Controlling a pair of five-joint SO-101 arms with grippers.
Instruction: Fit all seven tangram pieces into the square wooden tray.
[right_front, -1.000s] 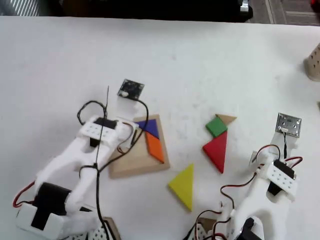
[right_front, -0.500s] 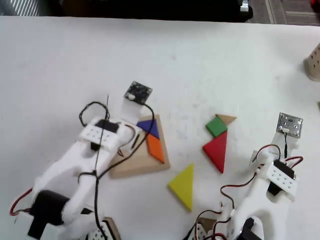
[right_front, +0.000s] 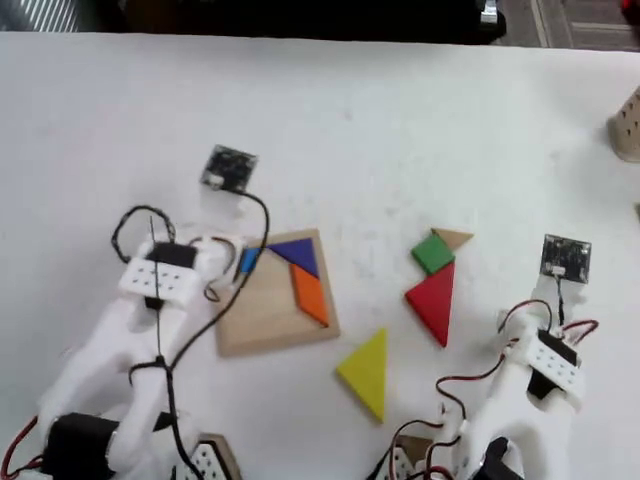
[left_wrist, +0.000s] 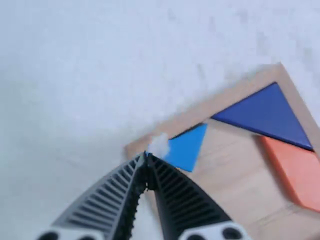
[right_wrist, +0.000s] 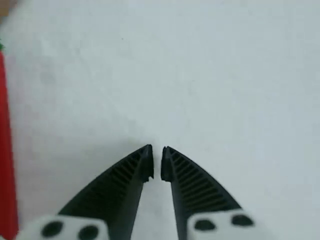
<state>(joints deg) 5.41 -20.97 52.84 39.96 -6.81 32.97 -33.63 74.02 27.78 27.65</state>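
Left gripper (left_wrist: 148, 159), fingers pressed together, sits at the light blue piece (left_wrist: 186, 147) in the tray (left_wrist: 235, 95), at its 10 o'clock corner; right gripper (right_wrist: 156, 162) has its fingers nearly meeting.

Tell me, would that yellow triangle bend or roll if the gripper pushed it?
Probably stiff: the yellow triangle looks like a solid flat block with crisp edges. Lying flat on the table, it should slide rather than roll or tip.
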